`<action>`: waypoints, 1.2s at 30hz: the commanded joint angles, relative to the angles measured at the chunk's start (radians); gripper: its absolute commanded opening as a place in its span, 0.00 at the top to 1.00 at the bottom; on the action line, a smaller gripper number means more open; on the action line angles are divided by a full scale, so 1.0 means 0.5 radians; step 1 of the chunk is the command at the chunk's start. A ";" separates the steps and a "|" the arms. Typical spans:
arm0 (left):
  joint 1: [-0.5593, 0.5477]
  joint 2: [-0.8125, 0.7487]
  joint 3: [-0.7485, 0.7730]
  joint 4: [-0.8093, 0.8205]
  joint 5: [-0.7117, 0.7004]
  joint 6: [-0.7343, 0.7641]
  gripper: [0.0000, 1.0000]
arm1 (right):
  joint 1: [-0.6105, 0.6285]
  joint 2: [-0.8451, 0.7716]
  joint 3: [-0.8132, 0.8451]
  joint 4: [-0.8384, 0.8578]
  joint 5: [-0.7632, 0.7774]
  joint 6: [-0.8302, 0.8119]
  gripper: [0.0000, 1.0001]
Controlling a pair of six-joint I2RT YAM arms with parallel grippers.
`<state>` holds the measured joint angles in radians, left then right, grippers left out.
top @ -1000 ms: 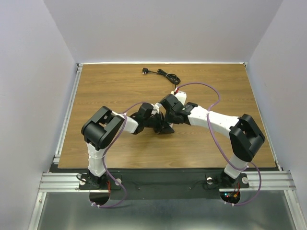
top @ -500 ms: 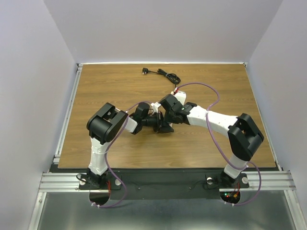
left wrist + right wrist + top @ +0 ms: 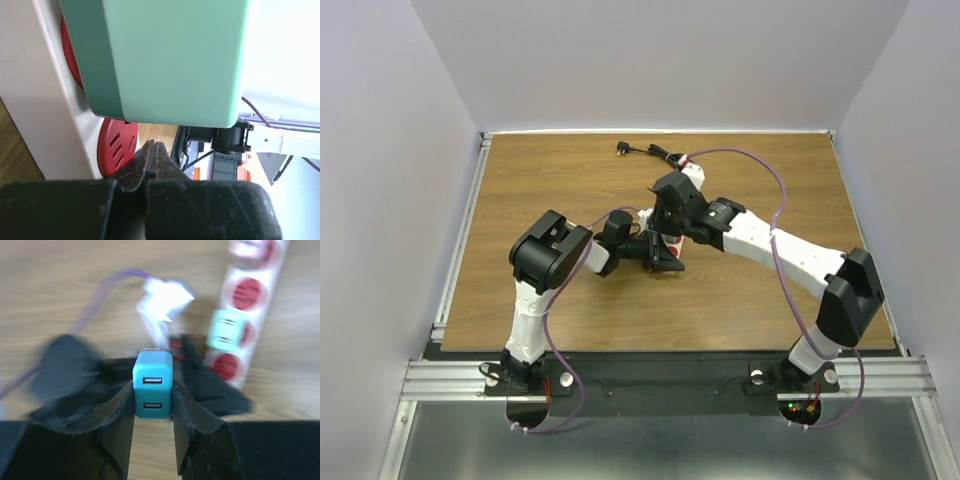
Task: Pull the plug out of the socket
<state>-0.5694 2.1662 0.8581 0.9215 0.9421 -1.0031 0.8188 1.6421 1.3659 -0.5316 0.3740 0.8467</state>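
Observation:
My right gripper is shut on a teal two-port USB plug and holds it clear of the beige socket strip, above the wood. In the top view the right gripper hovers just beyond the left one. A mint-green plug sits in the strip among red outlets. My left gripper is shut and empty, its tips against the strip beside a red outlet, under the mint plug. In the top view the left gripper and the arms hide most of the strip.
The strip's thin black cord lies coiled at the far middle of the wooden table. A purple cable loops off the right arm. White walls close in the table on three sides.
My right gripper has lifted and swung toward the far side with the teal plug in it, away from the strip. The left arm has shifted slightly right and stays on the strip.

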 commanded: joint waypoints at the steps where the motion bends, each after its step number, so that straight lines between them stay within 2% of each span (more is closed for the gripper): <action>1: 0.065 0.457 -0.155 -0.947 -0.930 0.239 1.00 | 0.062 -0.112 0.207 0.140 -0.064 0.003 0.99; 5: 0.065 0.414 -0.182 -0.929 -0.915 0.230 1.00 | 0.059 -0.136 0.235 -0.029 0.144 0.009 0.99; 9: 0.065 0.301 -0.216 -0.910 -0.902 0.251 1.00 | -0.024 -0.305 0.048 -0.121 0.258 0.089 1.00; 16: 0.031 -0.282 -0.241 -1.035 -0.939 0.398 1.00 | -0.495 -0.584 -0.308 -0.247 0.167 0.135 1.00; 22: -0.030 -0.758 -0.103 -1.269 -0.958 0.540 1.00 | -0.845 -0.459 -0.458 -0.314 0.028 0.031 1.00; 31: -0.042 -1.344 0.204 -1.671 -1.065 0.794 1.00 | -1.082 -0.219 -0.452 -0.474 0.147 0.065 1.00; 32: -0.039 -1.372 0.235 -1.732 -1.095 0.806 1.00 | -1.110 -0.237 -0.464 -0.474 0.172 0.062 0.99; 34: -0.039 -1.424 0.311 -1.797 -1.114 0.855 1.00 | -1.177 -0.250 -0.477 -0.477 0.218 0.037 0.88; 35: -0.039 -1.433 0.336 -1.803 -1.126 0.862 1.00 | -1.202 -0.241 -0.495 -0.477 0.230 0.022 0.72; 36: -0.039 -1.430 0.345 -1.815 -1.142 0.871 1.00 | -1.226 -0.229 -0.501 -0.477 0.240 0.009 0.65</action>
<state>-0.5884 1.4933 0.9737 0.0879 0.4171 -0.6392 0.2481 1.5486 1.1282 -0.7502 0.4255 0.8673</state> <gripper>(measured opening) 0.025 0.373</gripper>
